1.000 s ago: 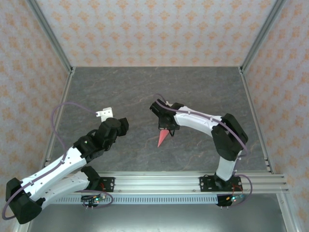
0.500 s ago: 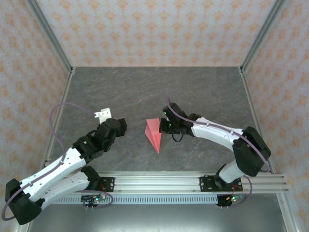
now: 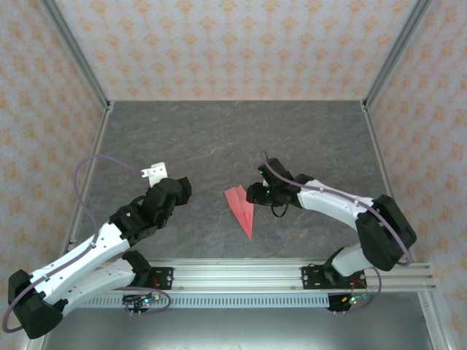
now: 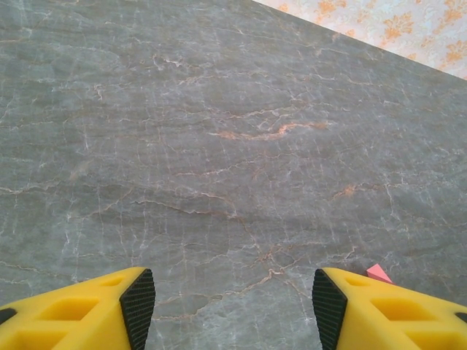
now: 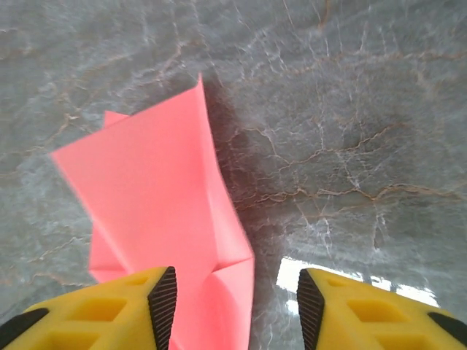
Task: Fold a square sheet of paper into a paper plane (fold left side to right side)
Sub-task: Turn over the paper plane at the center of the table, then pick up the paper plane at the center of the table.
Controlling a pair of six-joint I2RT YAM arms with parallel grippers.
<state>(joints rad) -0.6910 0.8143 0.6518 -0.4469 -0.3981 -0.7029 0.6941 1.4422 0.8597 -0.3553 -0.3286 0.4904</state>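
From the top camera I see the pink paper (image 3: pixel 240 207) lying on the grey table (image 3: pixel 219 131), a little below the middle of the frame. It is folded into a thin pointed shape. Its sharp tip points down toward the bottom of the frame, and its wide end is higher up.

The right gripper (image 3: pixel 252 193) is just to the right of the wide end of the paper. In the right wrist camera its two yellow fingers (image 5: pixel 87 306) sit at the bottom of the frame, spread apart and not pinching anything. The paper fills the left and lower middle of that frame. It runs down between the fingers, closer to the one on the left. There is a dark shadow (image 5: pixel 233 146) on the table along the right edge of the paper.

The left gripper (image 4: pixel 226 302) is spread apart too, with bare table between its fingers. A tiny pink corner of the paper peeks out at the lower right of that frame, just above the finger on that side. In the top camera the left arm is well apart from the paper, over on the left side of the frame.
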